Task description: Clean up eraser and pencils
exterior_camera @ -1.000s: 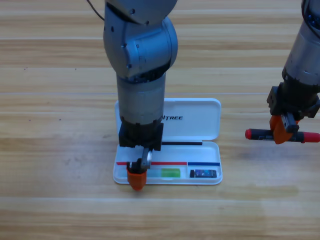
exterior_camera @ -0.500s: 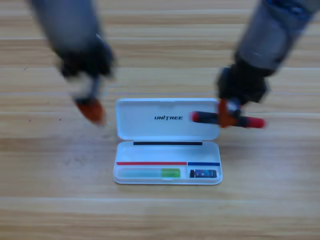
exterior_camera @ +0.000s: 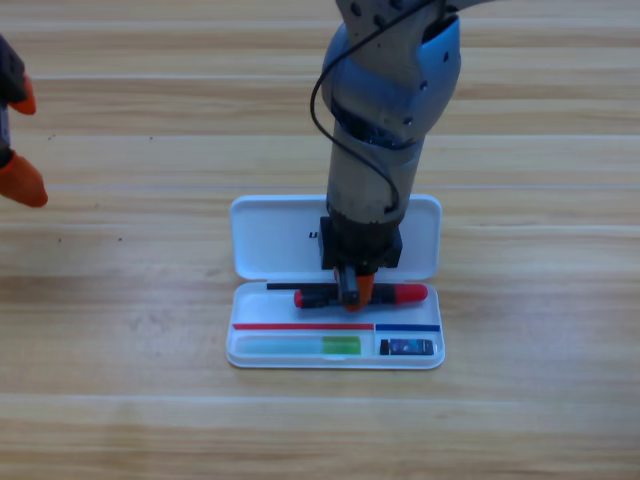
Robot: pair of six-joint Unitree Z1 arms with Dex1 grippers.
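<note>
My right gripper (exterior_camera: 354,290) points down over the upper slot of the white case (exterior_camera: 270,240), shut on the black pencil with red ends (exterior_camera: 402,293). That pencil lies level across the slot, left to right. Whether it rests on the case or hangs just above it I cannot tell. In the front slot lies the lime green pencil (exterior_camera: 300,346), its pale half to the left. The small dark eraser (exterior_camera: 407,347) sits in the front right compartment. At the picture's left edge my left gripper (exterior_camera: 18,140) waits, partly cut off, its orange jaws apart and holding nothing.
The case's lid lies open flat behind its tray, and the right arm (exterior_camera: 385,110) hides much of it. Bare wooden table (exterior_camera: 540,400) surrounds the case on all sides.
The right gripper has carried the black pencil from the lid's right edge down to the case's upper slot. The left arm has drawn back from the case to the left edge.
</note>
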